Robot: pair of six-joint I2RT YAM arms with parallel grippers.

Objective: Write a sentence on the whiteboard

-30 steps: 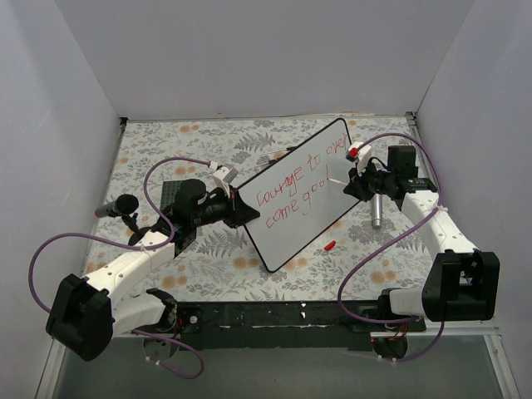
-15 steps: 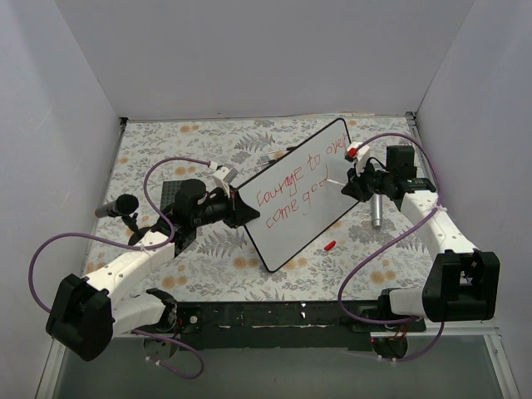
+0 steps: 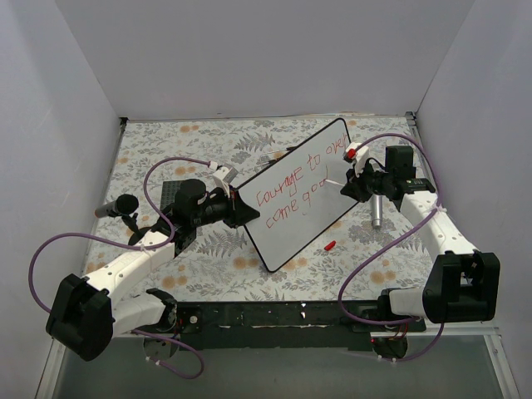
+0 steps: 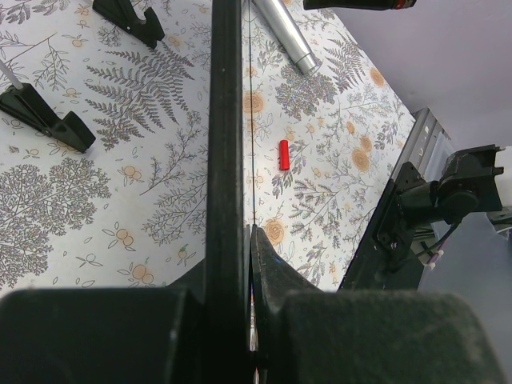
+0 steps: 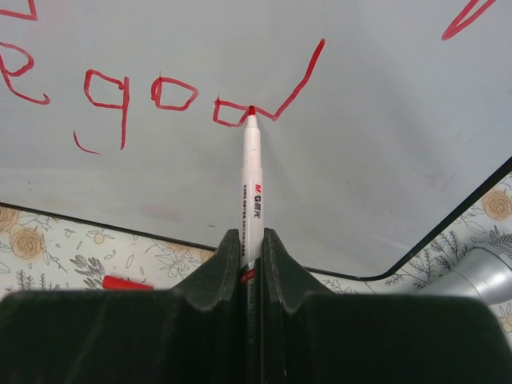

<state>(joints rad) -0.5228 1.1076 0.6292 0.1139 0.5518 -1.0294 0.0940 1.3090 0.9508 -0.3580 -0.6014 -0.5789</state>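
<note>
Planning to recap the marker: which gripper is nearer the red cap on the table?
Right. The right gripper, holding the marker, is just beyond the red cap; the left gripper clamps the whiteboard's opposite edge.

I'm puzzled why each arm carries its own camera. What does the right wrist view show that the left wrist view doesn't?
Only the right wrist view: the right gripper shut on a white marker, its red tip against the whiteboard at the end of the red sentence. Only the left wrist view: the left gripper clamping that board edge-on, and two black feet. Both: the board itself, the floral cloth, a red cap and a silver cylinder.
</note>
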